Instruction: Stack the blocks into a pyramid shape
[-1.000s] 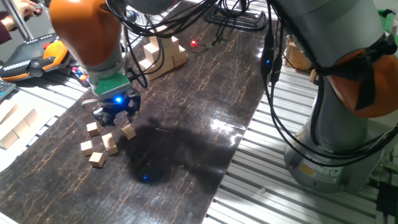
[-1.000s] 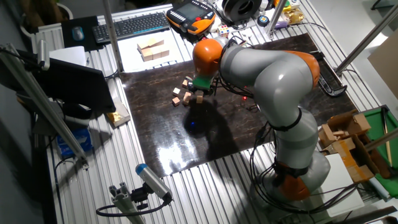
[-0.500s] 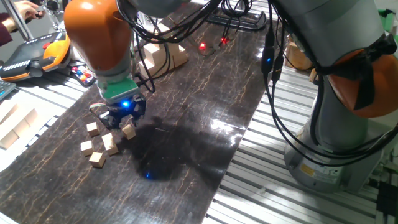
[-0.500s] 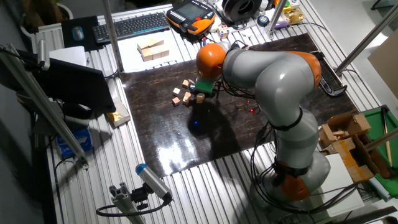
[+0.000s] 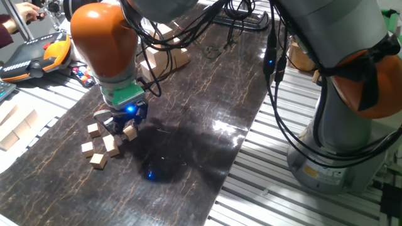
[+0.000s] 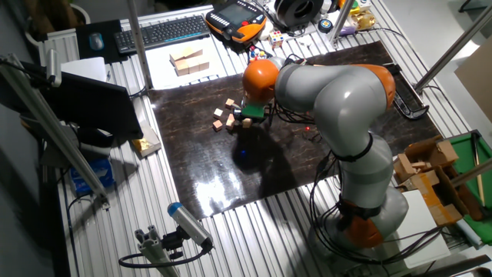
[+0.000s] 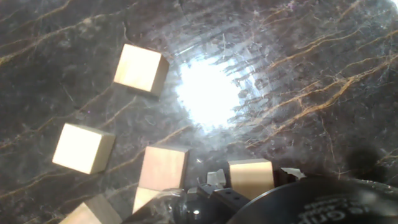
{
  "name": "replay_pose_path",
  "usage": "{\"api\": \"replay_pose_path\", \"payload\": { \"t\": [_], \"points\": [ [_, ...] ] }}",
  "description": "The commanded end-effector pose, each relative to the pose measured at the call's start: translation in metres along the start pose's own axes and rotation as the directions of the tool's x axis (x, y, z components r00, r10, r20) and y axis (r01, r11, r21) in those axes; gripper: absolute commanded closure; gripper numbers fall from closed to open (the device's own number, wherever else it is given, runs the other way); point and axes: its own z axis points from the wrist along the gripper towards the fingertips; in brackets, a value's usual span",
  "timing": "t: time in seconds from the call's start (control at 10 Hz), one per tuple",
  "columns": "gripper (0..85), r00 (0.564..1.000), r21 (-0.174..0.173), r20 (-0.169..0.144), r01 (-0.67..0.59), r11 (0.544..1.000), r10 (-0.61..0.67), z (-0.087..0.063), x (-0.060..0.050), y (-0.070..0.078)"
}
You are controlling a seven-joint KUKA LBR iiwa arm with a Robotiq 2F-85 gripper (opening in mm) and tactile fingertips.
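Note:
Several small tan blocks lie loose on the dark marbled mat (image 5: pixel 207 94). In one fixed view they sit at the front left: one block (image 5: pixel 93 130), a second (image 5: pixel 87 148), a third (image 5: pixel 98 160), with others beside them. My gripper (image 5: pixel 124 123) hangs low over the cluster's right side, right above one block (image 5: pixel 130 132). In the hand view that block (image 7: pixel 250 177) lies between my fingertips (image 7: pixel 214 179) with a narrow gap on each side, so the gripper (image 7: pixel 252 180) is open. The other blocks (image 7: pixel 141 68) rest flat on the mat. No block is stacked on another.
Larger wooden pieces (image 5: pixel 164 53) stand at the mat's far end and more lie off the left edge (image 5: pixel 16 129). An orange teach pendant (image 5: pixel 38 53) and a keyboard (image 6: pixel 165 32) lie beyond the mat. The arm's base (image 6: pixel 369 208) and cables (image 5: pixel 276 75) fill the right side.
The gripper has shifted right and come down lower over the rightmost block of the cluster. The blocks have not moved.

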Motion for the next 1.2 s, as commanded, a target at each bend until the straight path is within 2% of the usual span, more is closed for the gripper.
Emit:
{"api": "replay_pose_path", "payload": {
  "t": [0.0, 0.1, 0.2, 0.3, 0.4, 0.5, 0.8, 1.1],
  "points": [
    [42.0, 1.0, 0.0, 0.0, 0.005, 1.0, -0.005, 0.001, 0.0, 0.0],
    [47.7, 1.0, 0.0, -0.001, 0.014, 1.0, -0.014, 0.001, -0.001, -0.001],
    [61.0, 1.0, -0.002, -0.004, 0.02, 1.0, -0.02, 0.003, -0.002, -0.002],
    [66.3, 1.0, -0.006, -0.006, 0.021, 1.0, -0.021, 0.003, -0.002, -0.002],
    [79.0, 1.0, -0.006, -0.009, 0.02, 1.0, -0.021, 0.0, -0.003, -0.002],
    [84.3, 1.0, 0.0, -0.012, 0.013, 1.0, -0.013, -0.007, -0.005, -0.001],
    [84.3, 0.999, 0.005, -0.025, -0.033, 0.999, 0.033, -0.028, -0.014, 0.009],
    [84.3, 0.996, 0.038, -0.005, -0.089, 0.995, 0.089, -0.032, -0.028, 0.028]
  ]
}}
